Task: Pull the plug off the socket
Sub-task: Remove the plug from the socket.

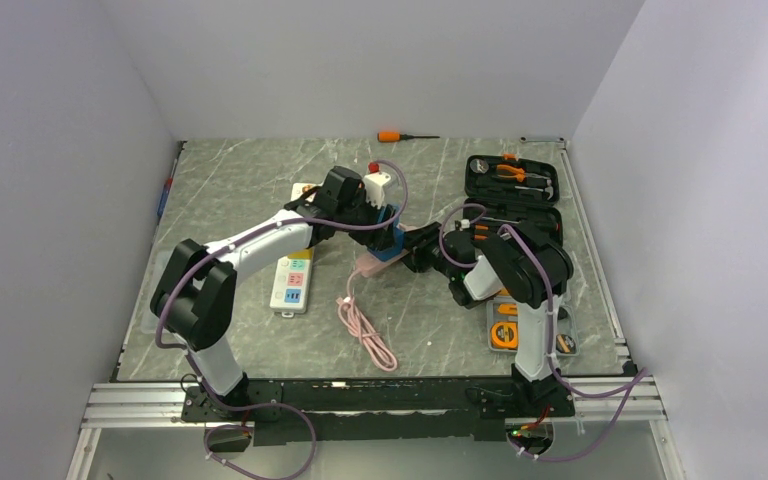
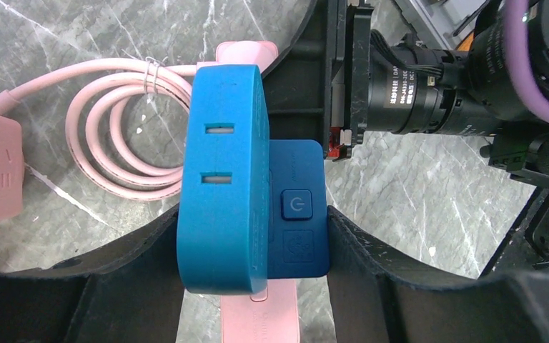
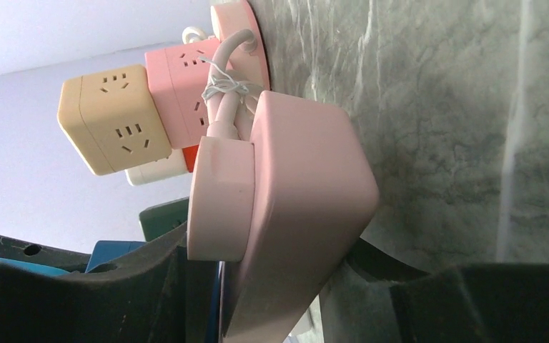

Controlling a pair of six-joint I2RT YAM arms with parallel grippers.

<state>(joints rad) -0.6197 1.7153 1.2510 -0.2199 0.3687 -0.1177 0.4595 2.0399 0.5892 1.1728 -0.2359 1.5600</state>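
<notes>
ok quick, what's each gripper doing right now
left gripper: shut on the blue plug
right gripper: shut on the pink socket

Tight in the middle: the left gripper [image 2: 254, 243] and right gripper [image 3: 279, 271] crowd in from opposite sides at the blue plug [image 2: 221, 179] and pink socket [image 3: 300, 186]. The pink cable [image 1: 365, 330] coils across the near approach, the white power strip [image 1: 292, 280] walls off the left, and the cube sockets [image 1: 378, 186] sit on that strip. On the right the open tool case [image 1: 512, 180] blocks the way. Bare table [image 1: 230, 190] shows at far left.
</notes>
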